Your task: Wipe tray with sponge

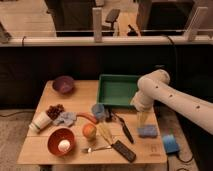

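Note:
The green tray (pixel 117 90) sits at the back right of the wooden table (pixel 45 150). The blue sponge (pixel 148 131) lies flat on the table in front of the tray's right corner. My white arm (pixel 170 100) reaches in from the right and bends down at the elbow. My gripper (pixel 141 118) hangs well above the table, a little behind the sponge, past the tray's front right corner. It holds nothing that I can see.
On the table are a purple bowl (pixel 63 84), grapes (pixel 55 110), a white cup (pixel 40 122), a grey cloth (pixel 65 118), a blue cup (pixel 98 111), an orange (pixel 89 131), a red bowl (pixel 61 141), a knife (pixel 122 127) and a remote (pixel 124 150). A second blue block (pixel 170 143) lies on the floor, off the table's right edge.

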Tool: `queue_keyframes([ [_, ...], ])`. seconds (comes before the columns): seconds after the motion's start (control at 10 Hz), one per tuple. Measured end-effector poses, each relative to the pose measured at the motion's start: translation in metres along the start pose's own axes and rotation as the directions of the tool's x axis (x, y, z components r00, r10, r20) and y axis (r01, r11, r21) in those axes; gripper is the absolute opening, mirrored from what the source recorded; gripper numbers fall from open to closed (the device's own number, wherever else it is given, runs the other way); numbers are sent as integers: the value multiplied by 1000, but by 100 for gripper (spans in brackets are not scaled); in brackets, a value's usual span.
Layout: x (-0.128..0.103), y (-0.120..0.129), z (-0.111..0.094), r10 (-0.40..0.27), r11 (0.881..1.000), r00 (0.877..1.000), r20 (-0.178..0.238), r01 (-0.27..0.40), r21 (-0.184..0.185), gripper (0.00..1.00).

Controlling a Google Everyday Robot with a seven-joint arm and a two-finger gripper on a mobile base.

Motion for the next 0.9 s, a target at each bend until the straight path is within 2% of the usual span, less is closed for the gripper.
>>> queue_keyframes([
  [0.4,17,26,15,45,999,999,2,-45,-14,80],
  [0.9,36,41,38,77,997,997,12,-77,-9,80],
])
